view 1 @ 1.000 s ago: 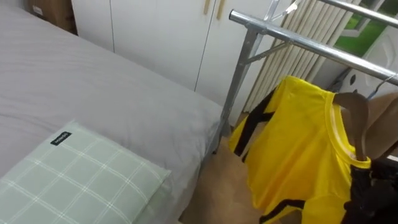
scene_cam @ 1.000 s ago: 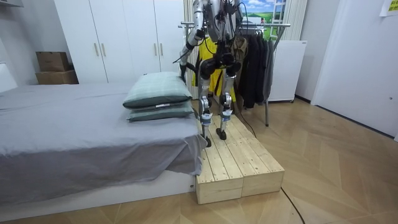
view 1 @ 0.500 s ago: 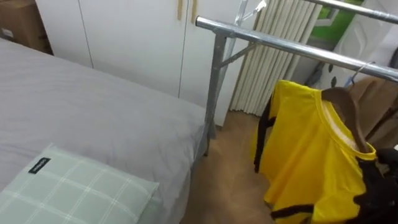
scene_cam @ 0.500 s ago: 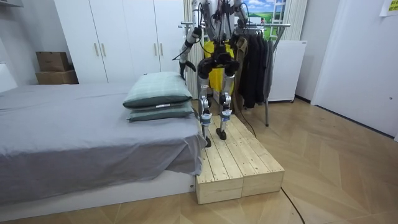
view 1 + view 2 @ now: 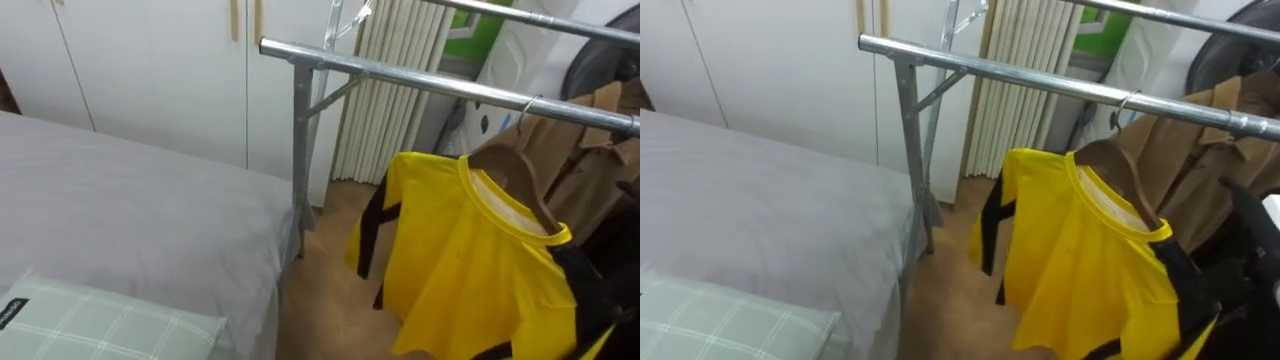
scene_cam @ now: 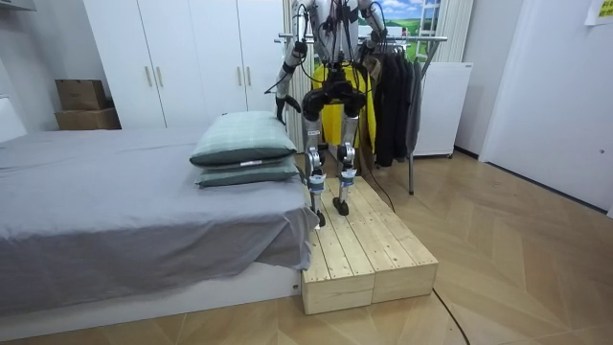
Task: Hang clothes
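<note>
A yellow shirt with black trim hangs on a wooden hanger; the hanger's hook sits at the metal rail of a clothes rack, beside a brown coat; a grey bed with a green checked pillow lies to the left. The robot stands on a wooden platform between bed and rack, facing the rack. Its right hand is a dark shape at the shirt's shoulder, and whether it grips cannot be told; its left hand hangs near the bed, too small to tell.
</note>
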You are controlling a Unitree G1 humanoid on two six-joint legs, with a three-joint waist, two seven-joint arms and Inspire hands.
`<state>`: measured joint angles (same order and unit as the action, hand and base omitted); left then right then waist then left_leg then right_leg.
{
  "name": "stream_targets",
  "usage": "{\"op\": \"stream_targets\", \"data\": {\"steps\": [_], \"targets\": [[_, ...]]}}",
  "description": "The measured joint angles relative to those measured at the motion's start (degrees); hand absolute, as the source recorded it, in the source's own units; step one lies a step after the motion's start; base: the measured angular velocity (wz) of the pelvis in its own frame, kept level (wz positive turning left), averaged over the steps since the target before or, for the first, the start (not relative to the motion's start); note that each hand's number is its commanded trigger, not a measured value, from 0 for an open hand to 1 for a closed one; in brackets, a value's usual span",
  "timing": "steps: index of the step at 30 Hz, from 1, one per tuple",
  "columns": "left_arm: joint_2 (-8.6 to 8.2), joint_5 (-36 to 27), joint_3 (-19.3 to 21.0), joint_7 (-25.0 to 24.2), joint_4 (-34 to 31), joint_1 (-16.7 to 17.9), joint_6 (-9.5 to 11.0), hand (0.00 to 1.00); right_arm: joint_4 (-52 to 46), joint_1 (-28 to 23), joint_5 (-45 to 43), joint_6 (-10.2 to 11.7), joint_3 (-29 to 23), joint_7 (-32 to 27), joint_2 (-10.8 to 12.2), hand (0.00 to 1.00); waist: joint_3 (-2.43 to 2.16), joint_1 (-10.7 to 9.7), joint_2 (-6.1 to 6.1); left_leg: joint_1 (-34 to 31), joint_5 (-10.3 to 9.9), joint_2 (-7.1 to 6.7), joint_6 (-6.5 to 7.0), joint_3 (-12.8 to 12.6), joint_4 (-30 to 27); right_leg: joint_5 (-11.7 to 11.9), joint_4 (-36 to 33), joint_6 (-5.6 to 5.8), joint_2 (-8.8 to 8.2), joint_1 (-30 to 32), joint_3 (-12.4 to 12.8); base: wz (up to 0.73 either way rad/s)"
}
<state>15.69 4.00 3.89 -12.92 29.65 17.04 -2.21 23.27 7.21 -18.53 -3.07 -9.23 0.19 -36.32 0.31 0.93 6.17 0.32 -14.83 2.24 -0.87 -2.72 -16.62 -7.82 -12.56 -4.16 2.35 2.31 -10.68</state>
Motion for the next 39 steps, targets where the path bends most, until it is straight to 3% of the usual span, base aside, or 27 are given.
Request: {"op": "stream_targets", "data": {"steps": [5, 13, 19, 21, 25, 28, 31, 35, 36, 39], "targets": [[-0.88, -0.02, 0.78, 0.01, 0.97, 0.11, -0.20, 0.00, -1.81, -0.70, -0.07, -0.01, -1.73, -2.29, 1.31, 0.00, -0.36, -0.82, -0.78, 0.40, 0.01, 0.00, 0.01, -0.33, 0.39, -0.10, -0.13, 0.17, 0.12, 0.06, 0.65, -0.06], [-1.58, -0.03, 2.43, -0.03, 1.06, 0.43, -0.24, 0.00, -4.02, -3.05, 0.22, 0.05, -3.50, -3.69, 1.68, 0.00, -0.34, -0.87, -0.74, 1.38, 0.18, 0.12, 0.24, -0.49, 1.65, -0.10, 0.06, 0.16, 0.44, -0.16, 1.32, -0.03], [-1.61, -0.17, 2.80, 0.12, 2.28, 0.39, 0.02, 0.00, -5.07, -5.39, 0.26, 0.63, -3.62, -3.64, 3.70, 0.00, -0.24, -0.87, -0.86, 1.97, 0.23, 0.33, 0.28, -2.00, 2.09, -0.10, 0.04, 0.15, 0.77, -0.05, 2.67, -0.11], [-1.79, -1.32, 2.79, 0.34, 2.96, 0.50, 0.16, 0.00, -6.19, -7.27, 0.92, 1.06, -4.31, -3.52, 5.85, 0.00, -0.09, -1.14, -1.22, 2.40, 0.23, 0.33, 0.28, -2.18, 2.45, -0.09, 0.08, 0.15, 0.75, -0.29, 2.76, -0.05], [-2.87, -2.28, 2.76, 1.21, 5.78, 0.29, 1.24, 0.00, -6.94, -10.73, 4.47, 1.15, -4.70, -1.87, 10.29, 0.00, -0.50, -1.89, -2.33, 2.44, 0.23, 0.20, 0.29, -2.60, 3.14, -0.19, 0.12, 0.31, 0.62, -0.18, 2.84, -0.02], [-3.52, -2.36, 2.73, 1.55, 6.87, 0.48, 1.92, 0.00, -8.29, -14.94, 8.43, 1.15, -4.68, -0.43, 12.39, 0.00, -0.49, -2.23, -3.06, 2.59, 0.23, 0.08, 0.29, -3.12, 3.38, -0.36, -0.07, 0.54, 0.65, 0.00, 3.56, -0.09], [-3.90, -4.62, 2.68, 2.77, 8.71, 1.29, 3.20, 0.00, -10.30, -19.04, 12.79, 1.85, -4.37, -0.31, 16.09, 0.00, -0.44, -2.13, -3.47, 3.39, 0.24, 0.23, 0.29, -4.00, 4.01, -0.39, -0.06, 0.54, 0.90, 0.01, 4.24, -0.17], [-5.06, -5.81, 2.13, 4.14, 12.68, 0.99, 4.99, 0.00, -3.65, -22.13, 19.46, 3.36, -2.57, -0.29, 21.89, 0.00, -0.54, -2.35, -4.06, 4.40, 0.24, 0.23, 0.29, -4.40, 4.43, -0.38, 0.54, 0.55, 1.08, -1.05, 5.00, -0.07], [-5.31, -6.24, 1.56, 4.64, 14.39, 0.63, 5.92, 0.00, -0.91, -23.01, 21.40, 3.38, -1.52, 0.02, 22.98, 0.00, -0.75, -2.32, -4.39, 4.65, 0.24, 0.15, 0.29, -4.40, 4.46, -0.36, 0.88, 0.58, 1.10, -1.36, 5.19, 0.00], [-6.08, -7.34, 0.68, 5.43, 19.28, -0.77, 8.16, 0.00, 6.99, -23.09, 23.10, 4.14, -0.13, 1.34, 25.20, 0.00, -0.60, -2.42, -5.18, 5.35, 0.24, 0.02, 0.29, -4.24, 5.05, -0.43, 0.90, 0.70, 1.08, -1.62, 5.49, -0.05]]}}
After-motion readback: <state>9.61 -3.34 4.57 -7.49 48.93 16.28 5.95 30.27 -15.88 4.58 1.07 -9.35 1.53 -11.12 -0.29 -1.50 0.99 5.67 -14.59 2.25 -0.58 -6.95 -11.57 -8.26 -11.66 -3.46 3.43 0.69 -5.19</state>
